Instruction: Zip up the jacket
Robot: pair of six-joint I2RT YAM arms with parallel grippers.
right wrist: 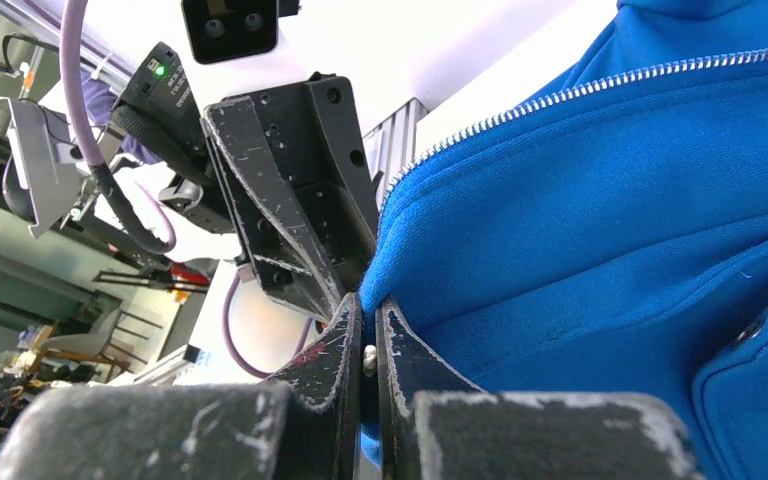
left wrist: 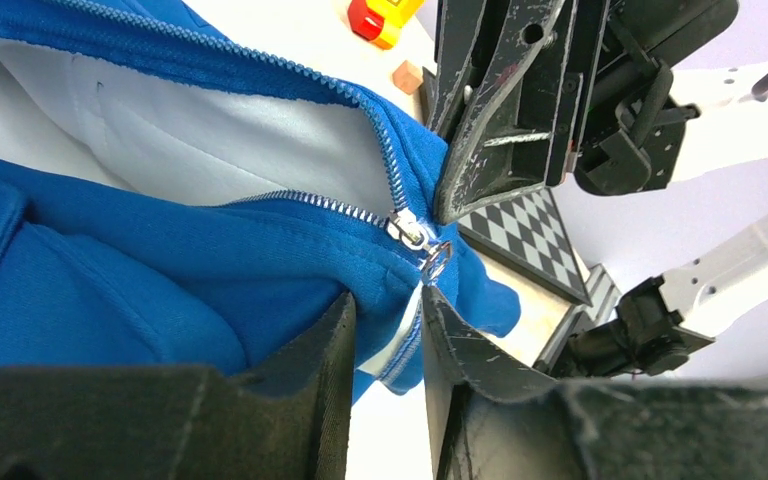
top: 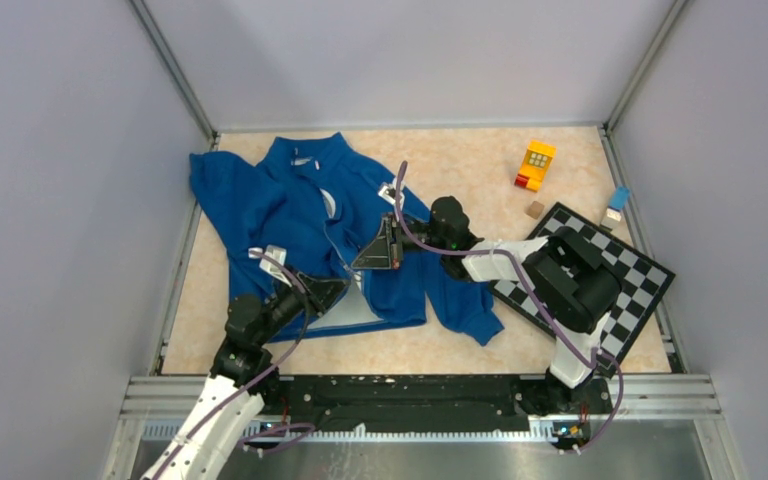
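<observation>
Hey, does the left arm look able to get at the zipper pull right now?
Probably yes: the zipper pull lies just ahead of the left pincer, with only jacket hem between them, though the right pincer crowds its far side.

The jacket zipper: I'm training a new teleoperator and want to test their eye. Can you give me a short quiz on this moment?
1. True or false: the jacket is zipped up to its collar.
2. Short answer: what lies between the parted fingers of the left gripper?
3. Pick one: what is shut on the fabric right beside the zipper slider? A. the left gripper B. the right gripper C. nothing

Key
1. False: the slider sits low, near the bottom edge, and the teeth stand apart above it.
2. The jacket's bottom edge, just below the slider.
3. B
</observation>
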